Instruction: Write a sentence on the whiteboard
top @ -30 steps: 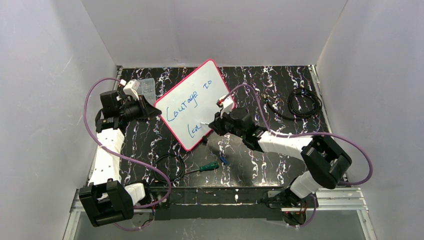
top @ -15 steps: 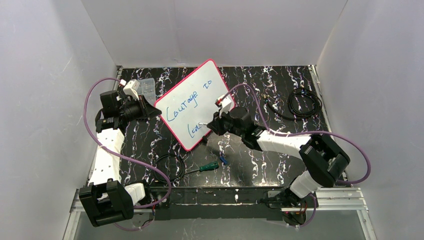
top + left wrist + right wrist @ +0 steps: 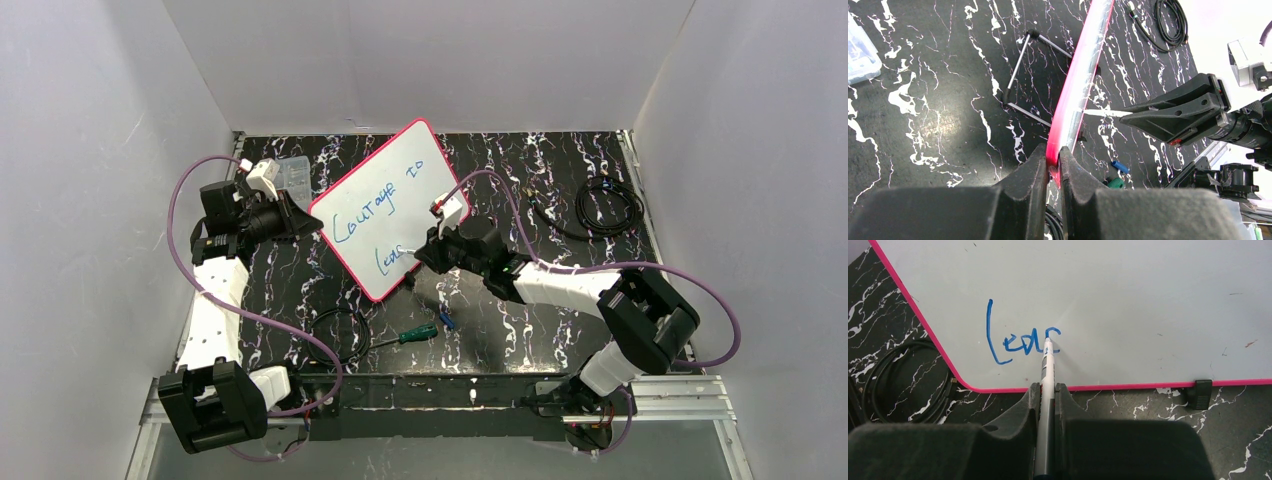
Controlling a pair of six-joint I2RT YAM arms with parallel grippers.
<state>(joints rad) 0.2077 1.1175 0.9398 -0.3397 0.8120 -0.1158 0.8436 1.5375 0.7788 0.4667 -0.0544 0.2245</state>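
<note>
White and glossy, the whiteboard [image 3: 385,210] is a flat rectangle with rounded corners and a thin pink-red frame. It is propped up at a slant near the middle of the bench [image 3: 560,290], a little toward 11 o'clock in the overhead view. The bench is black with white marble veining.

The sentence [image 3: 372,205] is blue handwritten marker in two lines. The upper line reads "Courage to". The lower line reads "Lea", followed by one open curved stroke.

A small black clip foot [image 3: 1203,388] grips the board's lower edge, and a thin wire stand [image 3: 1020,65] sits on the bench just behind the board.

The left claw [image 3: 1053,160], matte black, is pinched tight on the pink frame at the board's 9 o'clock edge. The right claw [image 3: 1048,390] reaches in from 4 o'clock, clamped around a slim white marker [image 3: 1047,370] whose blue tip touches the board at that last curved stroke.

A clear plastic box [image 3: 292,172] lies at 10 o'clock, behind the left arm. A coiled black cable [image 3: 608,205] lies at 2 o'clock. A green-handled screwdriver [image 3: 418,333] and a small blue cap [image 3: 446,321] lie at 6 o'clock, near each other.
</note>
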